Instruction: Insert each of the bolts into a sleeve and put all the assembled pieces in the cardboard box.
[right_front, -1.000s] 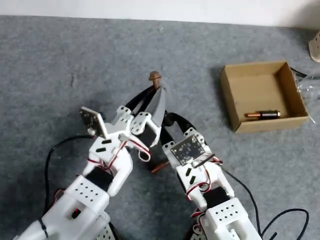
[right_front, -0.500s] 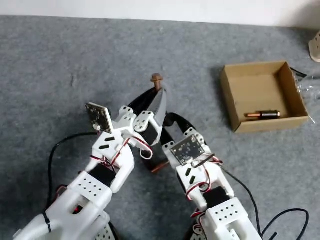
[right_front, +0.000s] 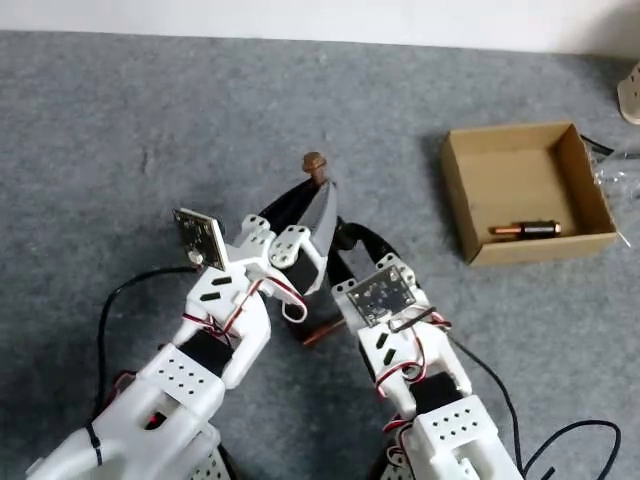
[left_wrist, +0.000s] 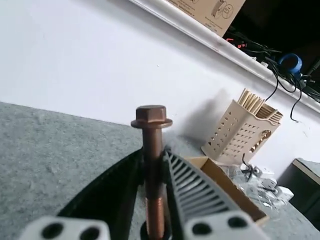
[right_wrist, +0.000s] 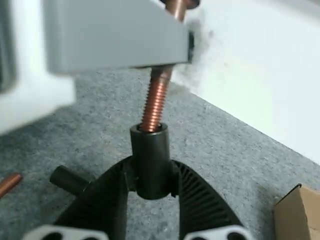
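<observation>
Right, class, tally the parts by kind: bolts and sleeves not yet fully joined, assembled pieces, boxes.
Bolts: 2 (gripped bolt, lying bolt)
Sleeves: 2 (gripped sleeve, lying sleeve)
Assembled piece: 1
Cardboard box: 1
Total: 6

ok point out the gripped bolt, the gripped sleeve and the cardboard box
bolt (left_wrist: 153, 150): left wrist view, on the smooth shank under the head
sleeve (right_wrist: 150, 160): right wrist view, on its black side wall
cardboard box (right_front: 515, 185): high view, on its bare floor
</observation>
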